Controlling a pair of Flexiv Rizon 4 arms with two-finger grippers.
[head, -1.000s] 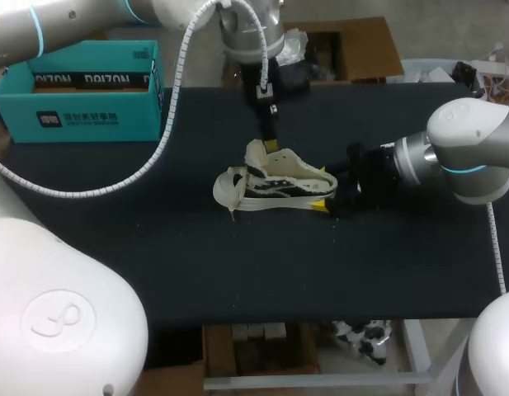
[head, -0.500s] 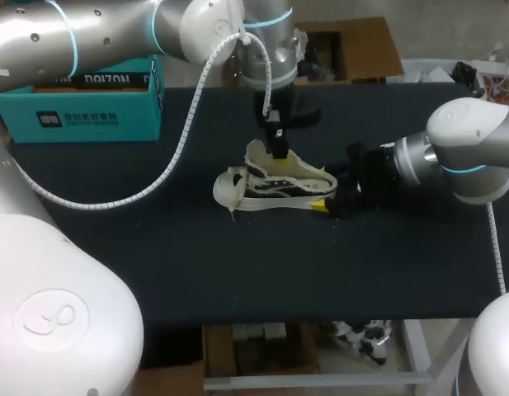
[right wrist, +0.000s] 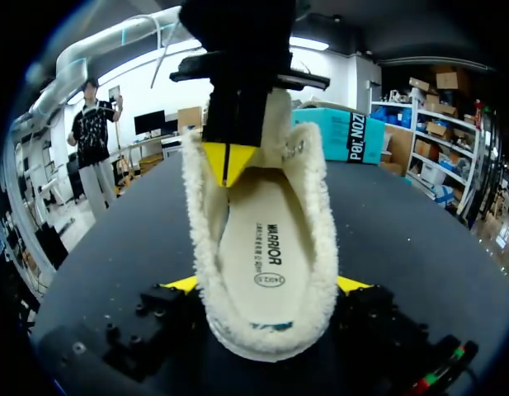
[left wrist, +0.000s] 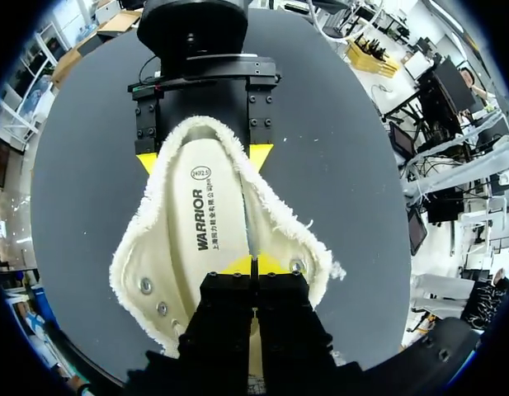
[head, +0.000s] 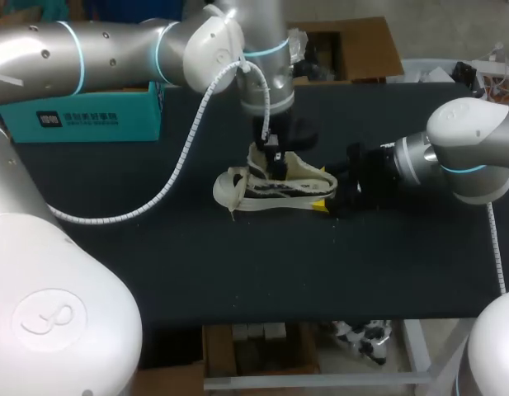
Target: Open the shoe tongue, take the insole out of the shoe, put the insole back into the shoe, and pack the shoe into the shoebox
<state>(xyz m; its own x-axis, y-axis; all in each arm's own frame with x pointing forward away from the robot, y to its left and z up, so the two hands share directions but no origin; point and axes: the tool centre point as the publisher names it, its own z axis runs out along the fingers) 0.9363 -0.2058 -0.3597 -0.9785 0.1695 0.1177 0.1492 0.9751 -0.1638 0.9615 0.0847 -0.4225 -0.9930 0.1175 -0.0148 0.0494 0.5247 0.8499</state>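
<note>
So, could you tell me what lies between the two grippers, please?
The insole, lying inside the shoe, fills the stretch from the left gripper to the right gripper at the heel; the left wrist view shows it.

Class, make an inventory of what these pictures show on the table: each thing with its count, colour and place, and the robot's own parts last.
table: one, black top, under everything.
shoebox: one, teal, at the table's far left corner, apart from the shoe.
shoe: one, cream with dark stripes and a fleecy lining, on its sole near the table's middle.
insole: one, cream, lying flat inside the shoe.
left gripper: one, black with yellow tips, tips together, reaching down into the front of the shoe's opening; what it pinches, if anything, cannot be seen.
right gripper: one, black with yellow tips, one finger on each side of the shoe's heel, clamping it.
</note>
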